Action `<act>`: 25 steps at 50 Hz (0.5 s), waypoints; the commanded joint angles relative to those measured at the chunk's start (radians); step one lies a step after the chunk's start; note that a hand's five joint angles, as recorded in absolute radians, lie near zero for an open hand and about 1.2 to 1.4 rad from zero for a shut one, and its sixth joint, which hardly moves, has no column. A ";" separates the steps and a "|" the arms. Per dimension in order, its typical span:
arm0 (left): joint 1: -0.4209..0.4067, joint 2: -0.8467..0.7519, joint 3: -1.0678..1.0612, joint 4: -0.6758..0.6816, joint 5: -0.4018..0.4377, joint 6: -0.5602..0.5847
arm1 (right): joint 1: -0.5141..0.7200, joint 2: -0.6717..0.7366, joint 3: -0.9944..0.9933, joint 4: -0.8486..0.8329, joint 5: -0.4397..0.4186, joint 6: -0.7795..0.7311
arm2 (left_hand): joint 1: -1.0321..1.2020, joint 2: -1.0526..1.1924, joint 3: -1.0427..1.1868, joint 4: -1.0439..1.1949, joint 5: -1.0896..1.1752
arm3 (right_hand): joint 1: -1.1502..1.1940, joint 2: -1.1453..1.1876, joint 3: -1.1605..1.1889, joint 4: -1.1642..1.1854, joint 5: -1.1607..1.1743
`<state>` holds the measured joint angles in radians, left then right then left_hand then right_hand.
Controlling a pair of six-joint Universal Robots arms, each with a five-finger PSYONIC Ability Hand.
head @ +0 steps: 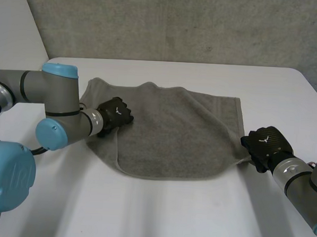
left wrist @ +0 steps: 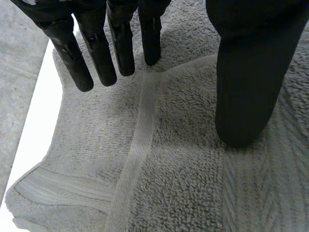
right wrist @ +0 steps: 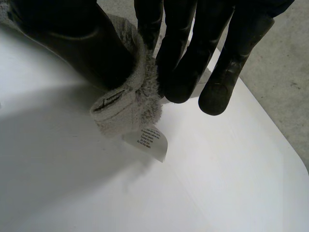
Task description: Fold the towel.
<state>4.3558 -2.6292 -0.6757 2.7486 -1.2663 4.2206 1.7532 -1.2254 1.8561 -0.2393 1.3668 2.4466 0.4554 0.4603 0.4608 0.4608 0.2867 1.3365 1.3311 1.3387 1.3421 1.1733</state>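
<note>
Your grey towel (head: pixel 173 132) spread on the white table (head: pixel 159 214) toward its far edge, your left hand (head: pixel 115 115) on its left part, fingers (left wrist: pixel 99 58) straight and slightly apart, your right hand (head: pixel 266 145) pinching its near right corner between thumb and fingers, care label (right wrist: pixel 152 140) dangling.

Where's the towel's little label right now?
In the right wrist view, the label hangs from the towel corner pinched in the right hand, over the table.

A white table (head: pixel 169 214) stands before a rough grey concrete wall (head: pixel 179 24).
</note>
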 commanded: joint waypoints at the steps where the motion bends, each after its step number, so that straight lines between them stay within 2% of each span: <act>1: 0.011 0.011 -0.004 -0.024 -0.004 -0.001 | 0.000 0.001 0.000 0.000 0.001 -0.001 | 0.178 0.173 0.173 0.173 0.172 | 0.060 0.065 0.058 0.054 0.048; 3: 0.016 0.020 -0.008 -0.033 -0.005 -0.001 | 0.000 0.006 0.000 0.000 0.001 -0.007 | 0.239 0.235 0.234 0.234 0.234 | 0.060 0.065 0.058 0.054 0.048; 14: 0.044 0.080 -0.082 -0.047 -0.034 0.002 | 0.002 0.007 0.003 0.000 0.001 -0.014 | 0.272 0.267 0.267 0.267 0.266 | 0.060 0.065 0.058 0.054 0.048; 25: 0.051 0.141 -0.193 0.026 -0.030 -0.010 | 0.005 0.009 0.006 0.000 0.003 -0.015 | 0.254 0.249 0.249 0.249 0.248 | 0.060 0.065 0.058 0.054 0.048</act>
<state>4.4070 -2.5084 -0.8268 2.7350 -1.2976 4.2160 1.7564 -1.2173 1.8611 -0.2393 1.3690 2.4323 0.6185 0.6311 0.6310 0.6308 0.4559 1.3365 1.3311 1.3430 1.3421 1.1733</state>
